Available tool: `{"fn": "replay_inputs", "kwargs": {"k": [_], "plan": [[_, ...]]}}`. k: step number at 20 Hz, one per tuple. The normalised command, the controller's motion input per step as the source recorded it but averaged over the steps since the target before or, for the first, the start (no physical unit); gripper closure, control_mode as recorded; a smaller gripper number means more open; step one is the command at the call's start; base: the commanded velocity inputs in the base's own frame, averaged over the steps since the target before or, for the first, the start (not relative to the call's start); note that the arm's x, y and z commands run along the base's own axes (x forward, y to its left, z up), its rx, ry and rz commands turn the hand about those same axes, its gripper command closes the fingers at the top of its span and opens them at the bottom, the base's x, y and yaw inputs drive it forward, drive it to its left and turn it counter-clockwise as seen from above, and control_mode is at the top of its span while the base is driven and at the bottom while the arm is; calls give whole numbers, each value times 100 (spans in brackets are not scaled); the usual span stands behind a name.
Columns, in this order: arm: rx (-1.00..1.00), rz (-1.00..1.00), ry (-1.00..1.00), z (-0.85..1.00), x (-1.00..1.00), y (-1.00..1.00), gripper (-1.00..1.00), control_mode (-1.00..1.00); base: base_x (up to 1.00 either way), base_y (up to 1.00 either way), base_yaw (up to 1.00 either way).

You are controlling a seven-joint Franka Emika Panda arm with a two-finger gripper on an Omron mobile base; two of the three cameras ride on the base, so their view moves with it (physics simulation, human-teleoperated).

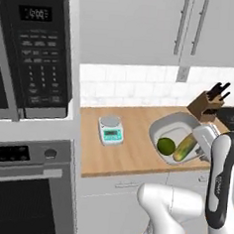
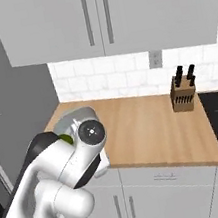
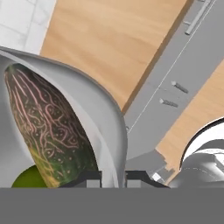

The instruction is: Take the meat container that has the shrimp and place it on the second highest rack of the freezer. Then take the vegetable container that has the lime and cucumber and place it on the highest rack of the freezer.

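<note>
Gripper (image 3: pixel 113 179) pinched shut on near rim of the round pale grey-white bowl, i.e. veg container (image 3: pixel 94 109), one finger inside wall, one outside; rim grip probably keeps contents undisturbed. Bowl is held up above front edge of wooden countertop (image 1: pixel 131 155) w/ dark green lime (image 1: pixel 166 145) and stubby yellow-green cucumber (image 1: pixel 185 147) lying side by side inside, touching.

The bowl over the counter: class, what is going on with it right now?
The robot's gripper is shut on the rim of the vegetable container, a pale round bowl held up over the wooden counter. One finger is inside the wall, the other outside. The lime and the cucumber lie in it. A small scale stands to its left.
</note>
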Motion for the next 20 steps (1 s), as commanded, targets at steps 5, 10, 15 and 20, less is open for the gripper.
{"fn": "replay_inputs", "kwargs": {"k": [5, 10, 15, 20], "plan": [[0, 0, 0, 0, 0, 0, 100, 100, 13, -6, 69], [0, 0, 0, 0, 0, 0, 100, 100, -9, 5, 80], [0, 0, 0, 0, 0, 0, 100, 100, -27, 13, 76], [0, 0, 0, 0, 0, 0, 100, 100, -45, 32, 70]]}}
